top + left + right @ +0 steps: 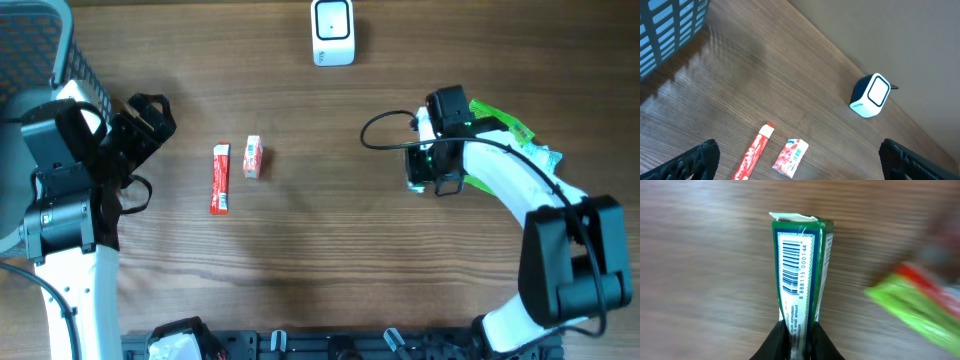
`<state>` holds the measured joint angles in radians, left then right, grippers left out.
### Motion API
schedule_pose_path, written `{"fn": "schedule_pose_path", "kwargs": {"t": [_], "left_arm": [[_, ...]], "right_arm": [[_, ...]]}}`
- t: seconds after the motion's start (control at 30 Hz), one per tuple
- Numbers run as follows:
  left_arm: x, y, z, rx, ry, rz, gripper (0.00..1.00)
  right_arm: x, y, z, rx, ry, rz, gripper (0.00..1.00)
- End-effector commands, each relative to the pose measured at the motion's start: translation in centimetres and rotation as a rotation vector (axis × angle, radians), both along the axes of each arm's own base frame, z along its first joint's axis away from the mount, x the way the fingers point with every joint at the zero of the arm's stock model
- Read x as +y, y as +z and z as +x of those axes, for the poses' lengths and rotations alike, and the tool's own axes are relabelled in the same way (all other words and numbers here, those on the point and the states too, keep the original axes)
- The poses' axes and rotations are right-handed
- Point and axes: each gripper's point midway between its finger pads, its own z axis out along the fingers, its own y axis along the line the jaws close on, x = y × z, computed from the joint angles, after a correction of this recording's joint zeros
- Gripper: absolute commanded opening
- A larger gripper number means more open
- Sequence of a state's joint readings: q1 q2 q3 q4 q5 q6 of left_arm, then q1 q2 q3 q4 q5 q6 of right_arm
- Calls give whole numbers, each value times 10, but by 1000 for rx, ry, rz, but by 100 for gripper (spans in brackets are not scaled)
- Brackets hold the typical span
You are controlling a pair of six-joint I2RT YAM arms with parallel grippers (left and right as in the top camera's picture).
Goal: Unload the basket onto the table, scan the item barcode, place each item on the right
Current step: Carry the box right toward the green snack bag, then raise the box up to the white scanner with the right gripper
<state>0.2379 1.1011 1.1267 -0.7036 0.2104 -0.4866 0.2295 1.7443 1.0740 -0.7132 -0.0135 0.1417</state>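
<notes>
A green packet [799, 260] with a white panel and a barcode [791, 265] stands between the black fingers of my right gripper [799, 342], which is shut on its lower end. The barcode faces the wrist camera. From overhead the right gripper [425, 170] sits right of centre, and the packet is mostly hidden under it. The white barcode scanner [333, 30] stands at the far edge of the table, also in the left wrist view [871, 95]. My left gripper [152, 112] is at the left, open wide [802, 165], holding nothing.
A long red stick pack [220, 178] and a small red packet [252, 157] lie left of centre, below the left gripper's view [791, 157]. Green packets [505, 125] lie beside the right arm, blurred in its wrist view [920, 310]. A blue-grey basket [30, 50] stands far left.
</notes>
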Motion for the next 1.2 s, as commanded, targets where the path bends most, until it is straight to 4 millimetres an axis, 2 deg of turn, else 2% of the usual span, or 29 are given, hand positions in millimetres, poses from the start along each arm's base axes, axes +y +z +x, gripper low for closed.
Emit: {"fn": "schedule_pose_path", "kwargs": {"t": [0.0,0.27,0.4,0.5,0.8,0.87,0.9,1.0,1.07,1.17], "left_arm": [[2,1,0,-5,-2,10,100],[2,1,0,-5,-2,10,100],[2,1,0,-5,-2,10,100],[2,1,0,-5,-2,10,100],[2,1,0,-5,-2,10,100],[2,1,0,-5,-2,10,100],[2,1,0,-5,-2,10,100],[2,1,0,-5,-2,10,100],[2,1,0,-5,-2,10,100],[2,1,0,-5,-2,10,100]], "right_arm": [[-28,27,10,-164,-107,-372,14],[6,43,-7,-421,-64,-692,13],[25,26,-9,-447,-4,-742,14],[28,10,-6,-435,5,-742,16],[67,-20,-7,-344,81,-515,20],[73,-24,-8,-329,85,-472,29],[77,-26,-8,-325,96,-456,38],[92,-31,-8,-302,168,-389,41],[105,-31,-8,-291,203,-332,42],[120,-15,-2,-291,194,-220,45]]}}
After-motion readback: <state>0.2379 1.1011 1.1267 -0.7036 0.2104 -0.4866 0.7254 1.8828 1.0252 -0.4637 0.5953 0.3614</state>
